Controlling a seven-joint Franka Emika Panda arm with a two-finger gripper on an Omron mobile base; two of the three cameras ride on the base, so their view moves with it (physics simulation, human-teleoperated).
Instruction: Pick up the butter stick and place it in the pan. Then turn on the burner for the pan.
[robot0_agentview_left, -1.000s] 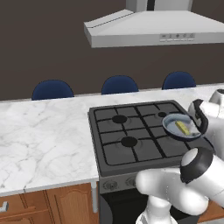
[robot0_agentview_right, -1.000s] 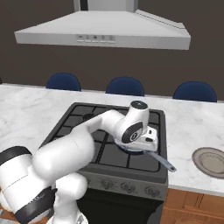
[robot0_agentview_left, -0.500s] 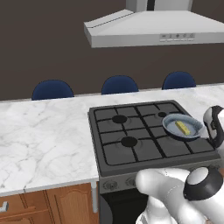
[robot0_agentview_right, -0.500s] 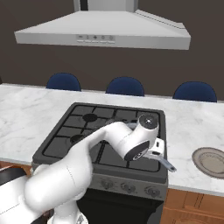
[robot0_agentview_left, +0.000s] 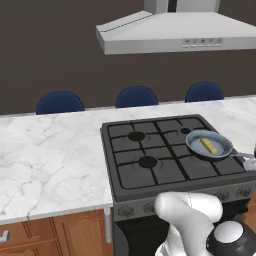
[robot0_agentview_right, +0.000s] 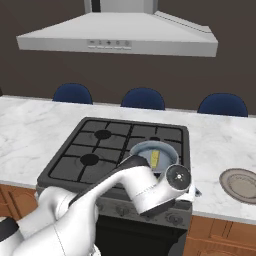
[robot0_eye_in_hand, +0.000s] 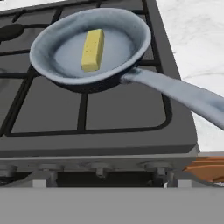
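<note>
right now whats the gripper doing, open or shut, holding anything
Gripper: open and holding nothing. The butter stick already lies in the pan on the stove.

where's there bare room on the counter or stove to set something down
Widest: the white marble counter left of the black gas stove. The stove's left burners are bare too. Crowded: its right side, with the grey-blue frying pan holding the pale-yellow butter stick, and the round grey plate.

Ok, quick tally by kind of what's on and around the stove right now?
Butter stick: 1
Pan: 1
Blue chairs: 3
Plate: 1
Range hood: 1
Total: 7
</note>
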